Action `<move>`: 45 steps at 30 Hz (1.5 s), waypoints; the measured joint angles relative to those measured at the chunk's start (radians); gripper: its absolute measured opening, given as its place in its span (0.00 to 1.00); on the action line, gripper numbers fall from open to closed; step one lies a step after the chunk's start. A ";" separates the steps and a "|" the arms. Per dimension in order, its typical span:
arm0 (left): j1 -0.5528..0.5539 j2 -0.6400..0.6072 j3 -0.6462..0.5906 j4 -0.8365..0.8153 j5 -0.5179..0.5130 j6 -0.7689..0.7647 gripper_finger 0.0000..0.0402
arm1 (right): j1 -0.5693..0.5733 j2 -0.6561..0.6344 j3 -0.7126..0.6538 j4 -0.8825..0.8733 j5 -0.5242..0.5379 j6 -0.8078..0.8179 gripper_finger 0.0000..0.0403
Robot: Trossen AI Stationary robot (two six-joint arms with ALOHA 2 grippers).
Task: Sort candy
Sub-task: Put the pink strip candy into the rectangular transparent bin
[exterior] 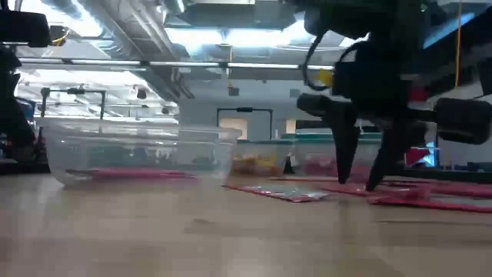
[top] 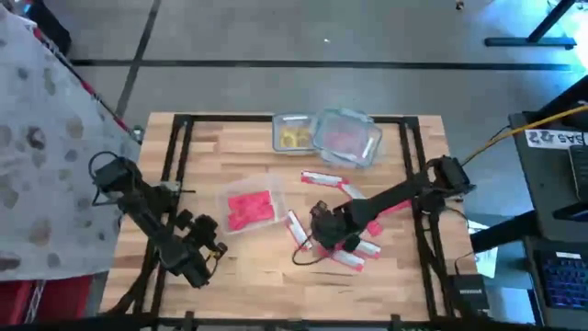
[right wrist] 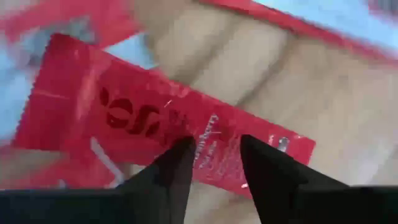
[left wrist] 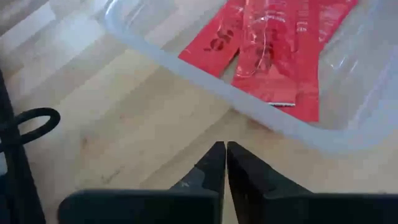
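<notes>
My right gripper (top: 323, 241) is low over the loose red candy packets (top: 354, 250) on the table (top: 248, 276), at about five o'clock from the table's middle. In the right wrist view its two fingers stand apart, both over the face of a flat red packet (right wrist: 155, 118) that lies on the wood; the tips are on or just above the wrapper, and nothing is lifted yet. I judge that I am in the picking step: the gripper is over its packet but has no hold on it.

My left gripper (left wrist: 224, 163) waits at about eight to nine o'clock, clenched with nothing in it, just beside the rim of a clear plastic tub (top: 274, 188) in which several red packets (top: 250, 210) already lie. Two more clear tubs stand at twelve o'clock, touching each other: one (top: 278, 136) holds small yellow pieces (top: 296, 138), the other (top: 367, 142) holds something pink-red that I cannot make out. Other red packets (top: 320, 178) lie on the table at about two o'clock from my right gripper.

For the next move I think the fingers must come down flat to the wood and close on the thin packet, maybe on its edge, because so flat a wrapper can slip away. Then it should go to the tub with the red ones, at about nine o'clock from here.
</notes>
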 joint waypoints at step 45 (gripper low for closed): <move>0.000 0.000 0.000 0.012 0.000 -0.003 0.00 | -0.121 0.023 -0.002 0.182 -0.201 0.050 0.01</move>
